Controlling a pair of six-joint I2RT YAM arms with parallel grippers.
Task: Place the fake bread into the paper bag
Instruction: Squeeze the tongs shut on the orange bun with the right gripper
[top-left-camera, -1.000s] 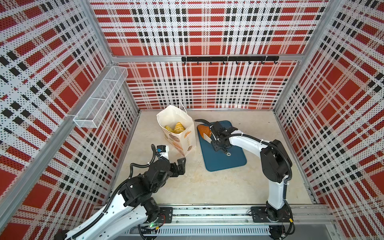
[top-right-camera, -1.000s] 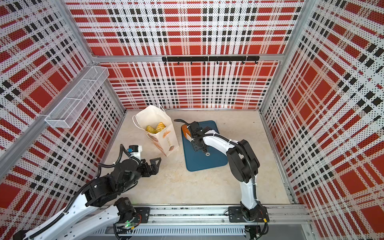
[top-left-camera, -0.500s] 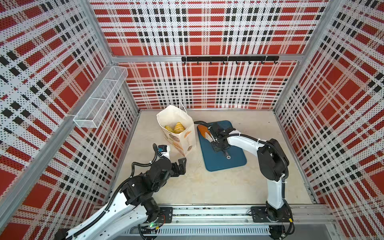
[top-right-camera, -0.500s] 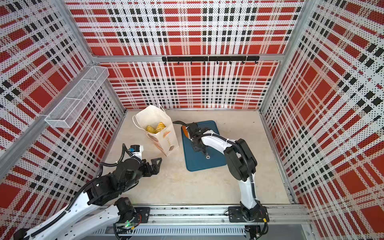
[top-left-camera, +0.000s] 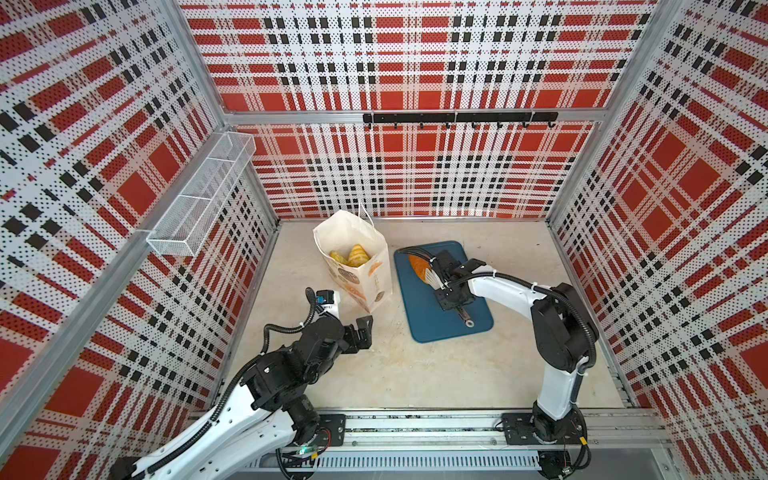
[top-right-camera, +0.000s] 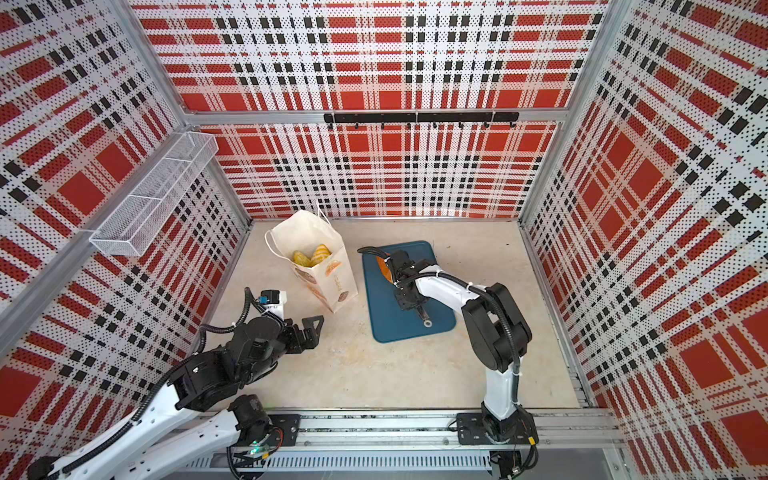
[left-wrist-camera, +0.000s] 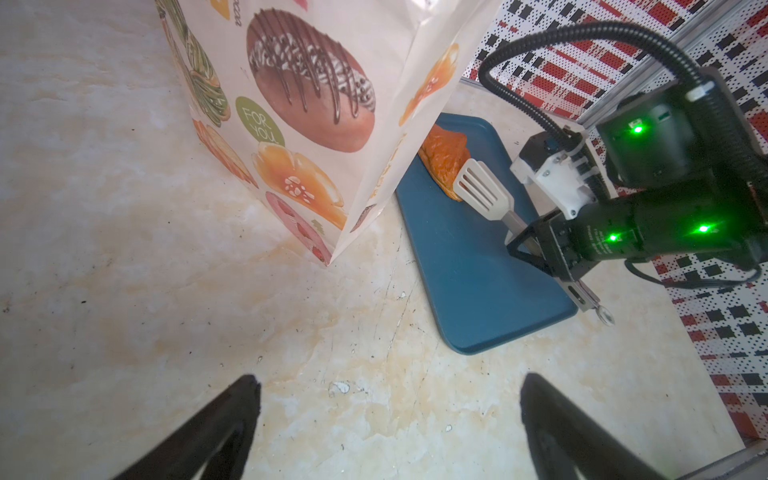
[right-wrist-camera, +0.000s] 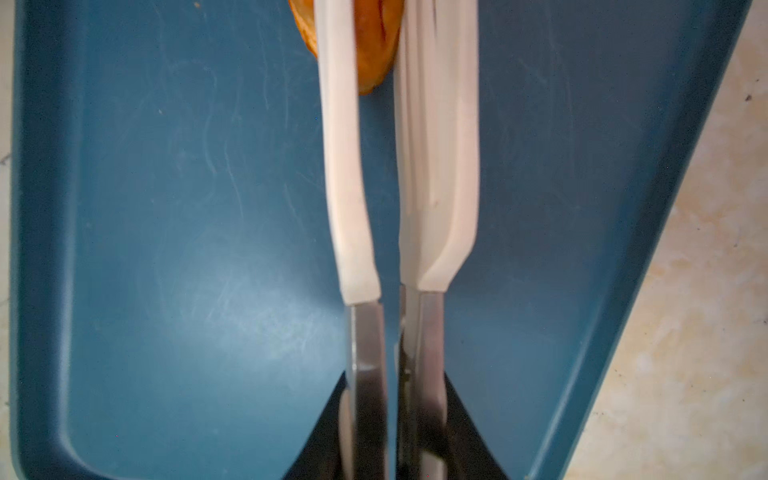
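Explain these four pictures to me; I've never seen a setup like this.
A left robot arm and a right robot arm are mounted at a table's edge. Both top views look down on the whole scene; the other two pictures come from cameras on the arms' wrists. On the table stand a paper bag, with yellow toy pastries already inside, and beside it a dark-blue tray. One orange-brown toy pastry lies on the tray. The right gripper squeezes white-tipped tongs, whose tips sit either side of that pastry's end. The left gripper is open and empty, above the table near the bag.
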